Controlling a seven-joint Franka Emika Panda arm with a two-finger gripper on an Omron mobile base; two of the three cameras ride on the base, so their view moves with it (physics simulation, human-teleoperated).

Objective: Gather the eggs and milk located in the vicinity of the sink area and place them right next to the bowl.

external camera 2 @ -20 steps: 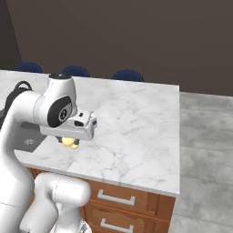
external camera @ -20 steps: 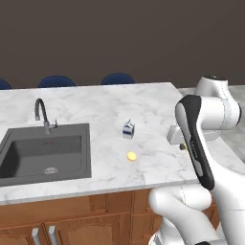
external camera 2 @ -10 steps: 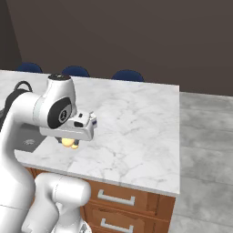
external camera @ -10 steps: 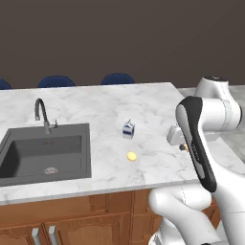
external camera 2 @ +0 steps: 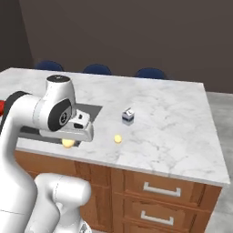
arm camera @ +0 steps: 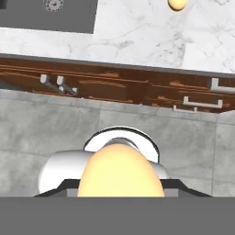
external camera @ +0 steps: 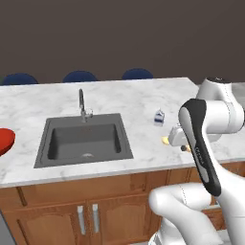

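The pincer holds one egg off the surface's front edge, mid-carry; a second egg and the milk carton wait. Next, probably: travel to the red bowl.

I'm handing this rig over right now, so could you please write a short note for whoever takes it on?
Gripper: shut on one egg, held out past the counter's front edge.
A second egg lies on the marble counter, with the milk carton standing just behind it, both right of the sink.
The red bowl is on the counter left of the sink.
Done: one egg picked up.
Left: set it beside the bowl, then bring over the second egg and the milk.
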